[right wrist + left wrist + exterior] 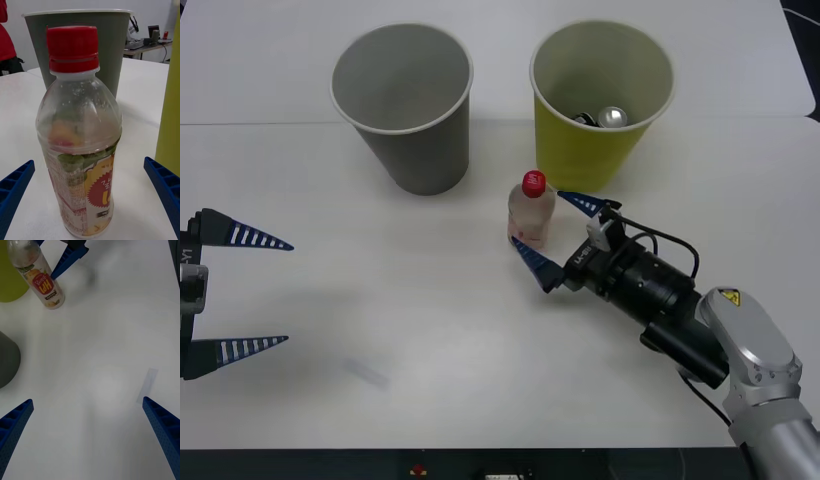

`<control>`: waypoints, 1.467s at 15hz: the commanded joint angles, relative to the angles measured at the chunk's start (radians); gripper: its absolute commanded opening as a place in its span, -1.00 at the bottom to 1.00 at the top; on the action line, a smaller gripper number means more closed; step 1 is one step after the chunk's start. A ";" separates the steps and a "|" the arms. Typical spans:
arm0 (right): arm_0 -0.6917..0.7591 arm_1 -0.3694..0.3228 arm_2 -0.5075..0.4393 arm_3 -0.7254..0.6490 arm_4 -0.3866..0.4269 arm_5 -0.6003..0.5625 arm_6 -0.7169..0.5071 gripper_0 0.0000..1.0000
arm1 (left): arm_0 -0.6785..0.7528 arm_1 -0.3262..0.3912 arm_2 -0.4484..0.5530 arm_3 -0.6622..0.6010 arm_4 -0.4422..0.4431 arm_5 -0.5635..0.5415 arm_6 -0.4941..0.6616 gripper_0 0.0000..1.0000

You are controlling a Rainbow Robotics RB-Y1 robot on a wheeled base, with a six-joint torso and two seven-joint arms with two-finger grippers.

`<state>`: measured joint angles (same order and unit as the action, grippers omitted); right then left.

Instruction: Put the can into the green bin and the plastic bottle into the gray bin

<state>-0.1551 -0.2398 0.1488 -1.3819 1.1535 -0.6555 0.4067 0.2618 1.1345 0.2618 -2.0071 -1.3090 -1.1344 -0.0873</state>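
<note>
Right tool spread wide around small clear plastic bottle with red cap, blue fingers flanking it, apart from label. Bottle upright on white counter, just in front of yellow-green tapered bin. Small silver-topped metal can inside that bin. Gray tapered bin beside it, further left. Left tool open, hovering at counter's left edge, gripping nothing.
</note>
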 commanded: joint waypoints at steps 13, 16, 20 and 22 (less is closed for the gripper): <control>-0.058 0.057 0.072 0.000 0.000 0.142 0.003 -0.52 | 0.000 0.000 0.000 0.000 0.000 0.000 0.000 1.00; -0.063 0.059 0.074 0.000 0.000 0.137 0.000 -1.00 | 0.000 0.000 0.000 0.000 0.000 0.000 0.000 1.00; -0.063 0.059 0.075 0.000 0.000 0.137 -0.005 -1.00 | 0.000 0.000 0.000 0.000 0.000 0.000 0.000 1.00; -0.064 0.059 0.080 0.000 0.000 0.135 -0.016 -1.00 | 0.000 0.000 0.000 0.000 0.000 0.000 0.000 1.00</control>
<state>-0.2183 -0.1810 0.2264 -1.3819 1.1535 -0.5193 0.3966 0.2618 1.1345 0.2618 -2.0071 -1.3090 -1.1344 -0.0873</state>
